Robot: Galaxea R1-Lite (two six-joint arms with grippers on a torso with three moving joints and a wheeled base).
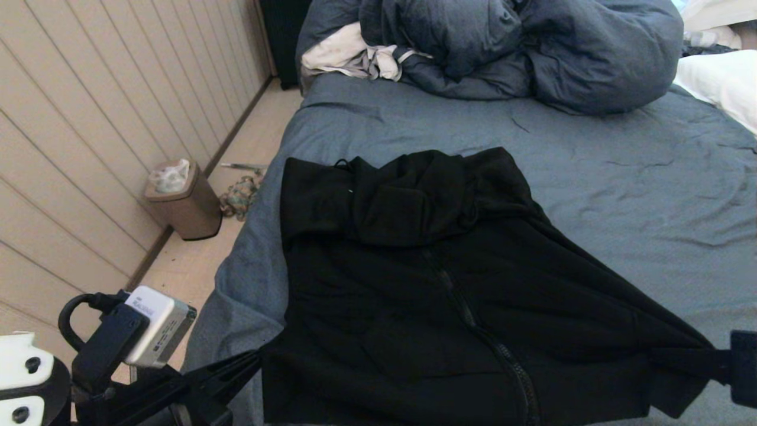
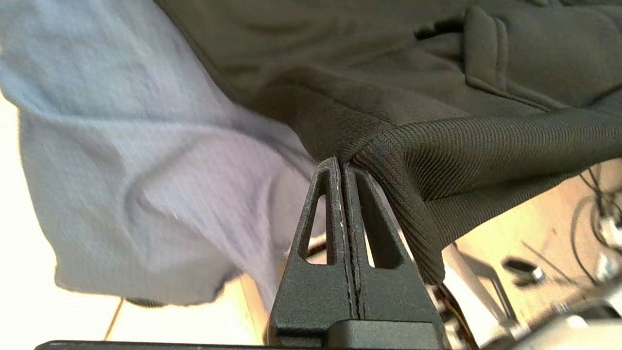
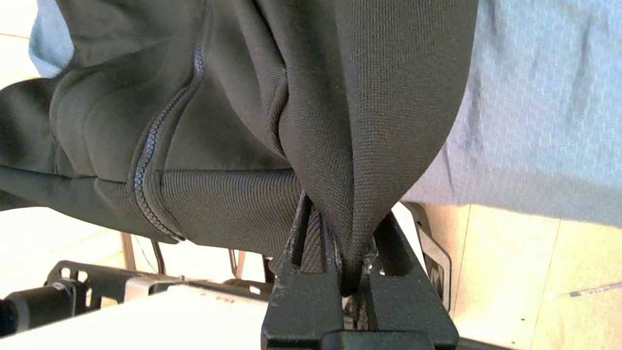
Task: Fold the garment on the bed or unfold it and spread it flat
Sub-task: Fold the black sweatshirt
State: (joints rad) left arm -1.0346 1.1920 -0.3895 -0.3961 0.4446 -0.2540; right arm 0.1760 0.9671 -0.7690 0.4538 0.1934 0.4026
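Item: garment (image 1: 449,284), black zip hoodie, lying on the bed (image 1: 621,171) with hood end far, hem end near. Long axis: runs away from both claws along the zipper. Left gripper (image 2: 342,167): clamped shut on the hem's left corner. Right gripper (image 3: 347,272): pinched on the hem's right corner. Hem stretched between them; both arms equally near
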